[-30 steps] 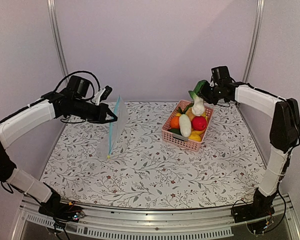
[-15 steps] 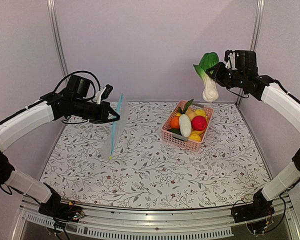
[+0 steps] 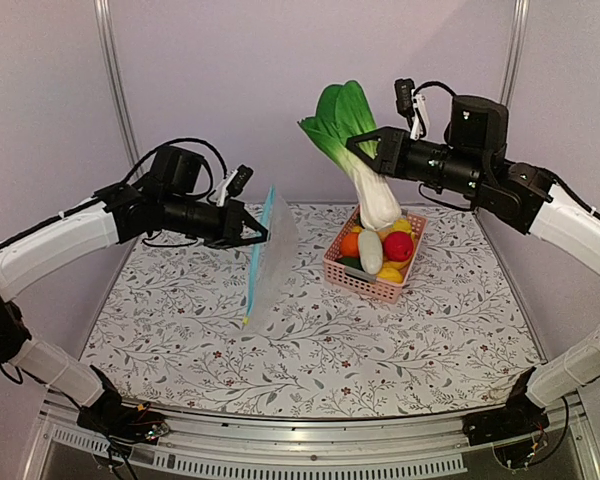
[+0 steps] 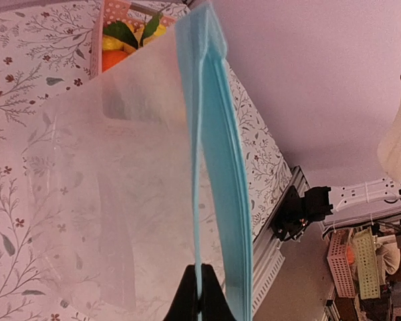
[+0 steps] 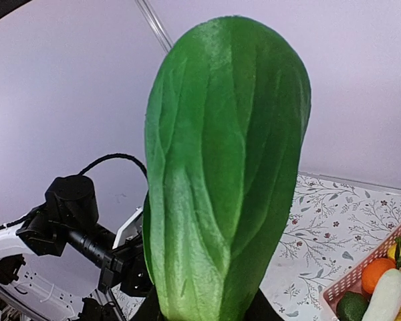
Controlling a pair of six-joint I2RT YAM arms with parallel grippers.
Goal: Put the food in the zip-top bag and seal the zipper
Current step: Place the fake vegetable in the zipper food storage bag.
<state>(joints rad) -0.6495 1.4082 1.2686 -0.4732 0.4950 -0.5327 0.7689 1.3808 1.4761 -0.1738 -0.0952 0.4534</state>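
Green bok choy, clamped by right gripper, has swung up-left of basket toward bag pinched by left gripper; insertion likely next.

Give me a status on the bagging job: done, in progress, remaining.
Done: nothing bagged; the zip-top bag looks empty. In hand: the right tool holds the bok choy aloft by the pink basket; the left tool holds the bag up by its zipper edge. Left: bag the bok choy, red fruit and orange fruit, then seal the zipper.
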